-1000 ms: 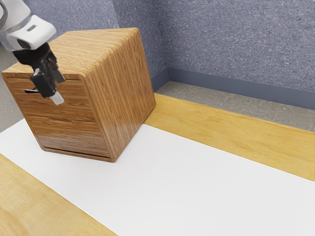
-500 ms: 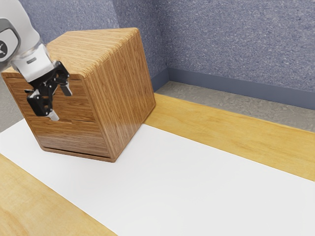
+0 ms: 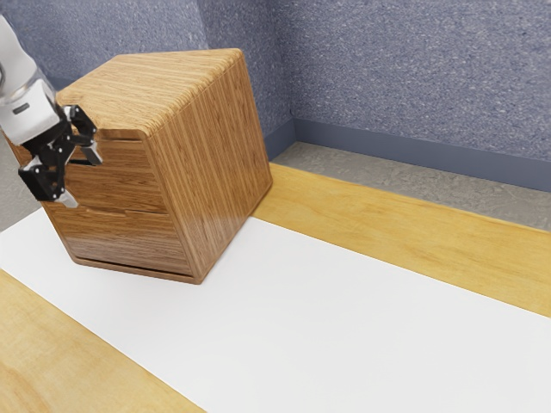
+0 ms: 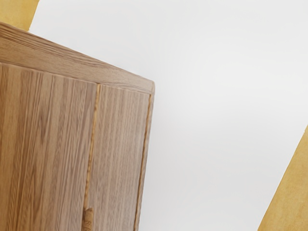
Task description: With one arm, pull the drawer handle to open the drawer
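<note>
- Hand (image 3: 79,179): at the exterior view's left edge, right in front of the upper part of the cabinet's face. Fingers spread, pinching nothing that I can see.
- Handle: hidden behind the hand in the exterior view. Can't tell whether it sits between the fingers or off to one side. Risk: closing off-target, so the fingers meet on air or scrape the wood.
- Top drawer (image 3: 116,176): its front looks flush with the cabinet's face, so it reads as closed. My read: grasp stage, pull not yet begun.
- The hand comes in tilted. Risk: a pull that isn't along the drawer's travel, so the drawer binds or the fingers slide off the handle.
- Lower drawer (image 3: 129,237): just under the top one, also flush. Risk: hand drifts down and catches the wrong front.
- Cabinet (image 3: 198,155): stands skewed on the white mat (image 3: 344,318), with nothing visible bracing it. Risk: a sharp or stiff pull drags or rocks the whole cabinet instead of sliding the drawer out.
- Wrist view: the cabinet's face with drawer seams, with the mat beyond it. There's a small knob-like bit at the lower edge, too unclear to name, so no help for alignment.
- Bench (image 3: 413,224): bare wood strip on the exterior view's right, well apart from the hand. No risk there.
</note>
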